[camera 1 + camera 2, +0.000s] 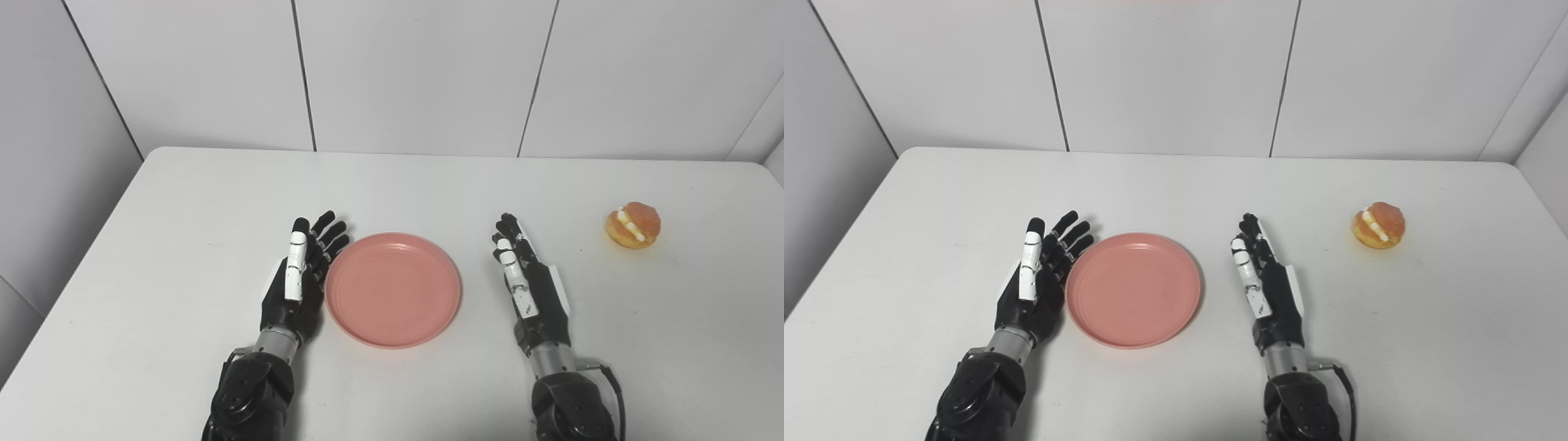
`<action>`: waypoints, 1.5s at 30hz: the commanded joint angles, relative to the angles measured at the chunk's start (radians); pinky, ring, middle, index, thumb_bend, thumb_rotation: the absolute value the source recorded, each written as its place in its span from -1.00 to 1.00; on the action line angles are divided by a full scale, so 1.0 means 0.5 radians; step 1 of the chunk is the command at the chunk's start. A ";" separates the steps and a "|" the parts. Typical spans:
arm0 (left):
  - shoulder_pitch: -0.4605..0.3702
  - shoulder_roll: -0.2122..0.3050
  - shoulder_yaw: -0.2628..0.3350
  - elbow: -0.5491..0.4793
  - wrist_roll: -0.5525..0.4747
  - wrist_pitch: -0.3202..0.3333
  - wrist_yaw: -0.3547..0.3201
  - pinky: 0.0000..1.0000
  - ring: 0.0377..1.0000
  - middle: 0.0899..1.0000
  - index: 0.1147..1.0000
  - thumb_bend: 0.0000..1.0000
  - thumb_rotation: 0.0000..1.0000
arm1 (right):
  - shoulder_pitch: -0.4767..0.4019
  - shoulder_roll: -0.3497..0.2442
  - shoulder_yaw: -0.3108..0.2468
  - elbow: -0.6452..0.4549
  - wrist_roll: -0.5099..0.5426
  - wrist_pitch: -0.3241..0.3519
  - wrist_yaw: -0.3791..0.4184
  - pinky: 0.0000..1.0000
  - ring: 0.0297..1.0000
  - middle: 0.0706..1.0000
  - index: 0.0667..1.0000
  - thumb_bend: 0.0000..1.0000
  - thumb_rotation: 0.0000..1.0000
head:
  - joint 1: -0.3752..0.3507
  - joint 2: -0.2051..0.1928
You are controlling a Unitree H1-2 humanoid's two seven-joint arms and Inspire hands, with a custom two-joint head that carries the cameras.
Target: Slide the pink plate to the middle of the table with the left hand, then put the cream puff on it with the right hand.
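The pink plate (393, 289) is seen lying flat on the white tabletop (184, 245), directly between the 2 hands. The left hand (298, 275) is held edge-on at the plate's left rim, with its fingers (329, 231) spread and stretched forward; the palm side is turned toward the plate and appears to touch or nearly touch the rim, though actual contact cannot be told. Nothing is held in it, and the hand is open.

The right hand (528, 278) is set to the right of the plate, apart from its rim by a clear strip of tabletop. It too is stood on edge with fingers extended forward and close together, and nothing is grasped in it.

The cream puff (633, 225) is found well to the right of the right hand and a little farther forward than its fingertips, resting alone on the tabletop. Its golden bun is split, with a band of white cream shown along the left side.

A pale panelled wall (422, 73) is seen behind the tabletop's far edge.
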 commanded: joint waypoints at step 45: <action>0.026 0.021 -0.160 0.215 0.338 -0.546 -0.015 1.00 1.00 1.00 0.97 0.16 1.00 | -0.257 -0.073 -0.147 0.028 0.079 -0.107 -0.022 1.00 1.00 1.00 1.00 0.24 0.65 | -0.044 -0.035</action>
